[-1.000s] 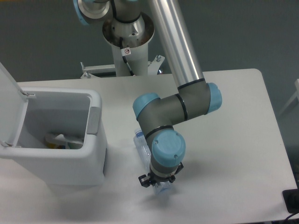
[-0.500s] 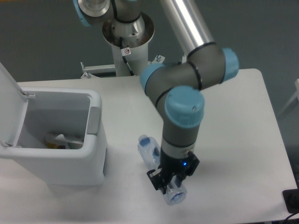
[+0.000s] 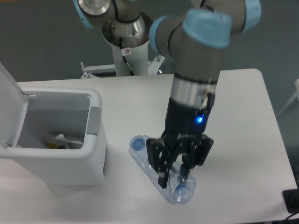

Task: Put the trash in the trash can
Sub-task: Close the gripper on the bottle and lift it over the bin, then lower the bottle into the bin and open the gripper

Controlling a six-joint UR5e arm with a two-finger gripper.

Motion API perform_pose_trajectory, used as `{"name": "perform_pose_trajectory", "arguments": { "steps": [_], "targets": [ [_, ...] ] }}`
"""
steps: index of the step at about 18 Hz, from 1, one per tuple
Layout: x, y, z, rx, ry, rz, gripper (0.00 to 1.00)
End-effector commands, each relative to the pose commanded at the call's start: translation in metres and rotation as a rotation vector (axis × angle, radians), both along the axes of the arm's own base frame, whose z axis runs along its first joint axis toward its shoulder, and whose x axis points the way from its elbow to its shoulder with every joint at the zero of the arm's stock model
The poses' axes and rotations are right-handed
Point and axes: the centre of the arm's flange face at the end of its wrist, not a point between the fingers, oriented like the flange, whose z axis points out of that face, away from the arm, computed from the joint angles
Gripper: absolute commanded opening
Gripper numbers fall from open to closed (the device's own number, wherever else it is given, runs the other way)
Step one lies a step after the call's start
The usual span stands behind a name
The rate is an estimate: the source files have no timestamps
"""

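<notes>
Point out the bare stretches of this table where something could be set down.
Bare: the white table right of the gripper, out to its right edge, and the back strip behind the open white plastic trash can. Crowded: front centre, where the gripper grips the crushed clear plastic bottle with a blue cap.

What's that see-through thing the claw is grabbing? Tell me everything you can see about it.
It is a crushed clear plastic bottle, flattened and crinkled, with a blue cap at its upper-left end, nearest the white trash can. It runs diagonally across the white table, cap end up-left, base down-right. The gripper stands over its lower half with a dark finger on each side, apparently clamping it. Whether it rests on the table or is slightly lifted cannot be told. Nothing else touches it.
</notes>
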Motion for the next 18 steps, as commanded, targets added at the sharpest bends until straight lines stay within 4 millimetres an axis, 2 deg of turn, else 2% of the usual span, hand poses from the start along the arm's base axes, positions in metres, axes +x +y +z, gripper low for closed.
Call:
{"name": "perform_pose_trajectory", "arguments": {
  "steps": [1, 3, 5, 6, 10, 18],
  "targets": [
    [0.009, 0.000, 0.008, 0.020, -0.007, -0.019, 0.48],
    [0.018, 0.003, 0.010, 0.034, -0.014, -0.043, 0.48],
    [0.047, 0.021, 0.012, 0.041, -0.021, -0.098, 0.48],
    [0.070, 0.027, 0.018, 0.048, -0.014, -0.134, 0.48],
    [0.115, 0.041, 0.003, 0.037, -0.051, -0.213, 0.48],
    [0.154, 0.050, -0.038, -0.017, -0.040, -0.309, 0.49]
  ]
}}
